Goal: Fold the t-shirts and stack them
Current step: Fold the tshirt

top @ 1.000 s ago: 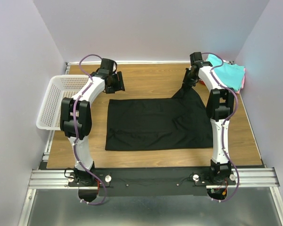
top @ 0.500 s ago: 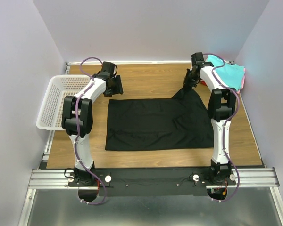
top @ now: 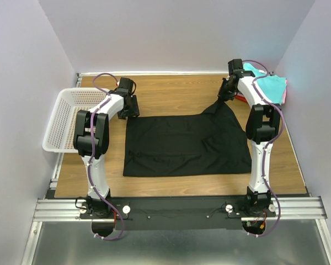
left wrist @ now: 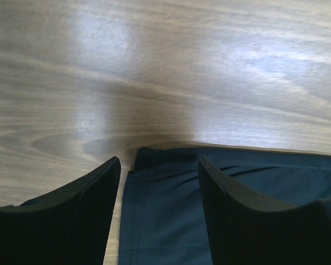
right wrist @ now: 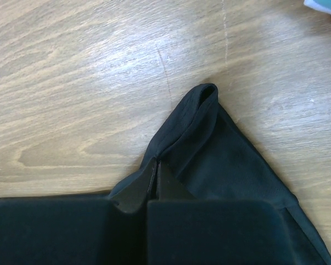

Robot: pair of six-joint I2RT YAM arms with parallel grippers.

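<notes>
Right tool (right wrist: 156,170) clamped on peaked corner of flat black t-shirt (top: 182,146); left tool (left wrist: 159,165) apart.

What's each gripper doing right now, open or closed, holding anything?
Left gripper: open, over a corner of the black t-shirt.
Right gripper: closed on another corner of the black t-shirt.

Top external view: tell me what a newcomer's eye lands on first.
The black t-shirt spread flat mid-table dominates. The right end effector is shut on its far right corner, which is drawn to a point, while the left end effector stands open over the far left corner. A teal t-shirt brightens the table's far right corner.
</notes>
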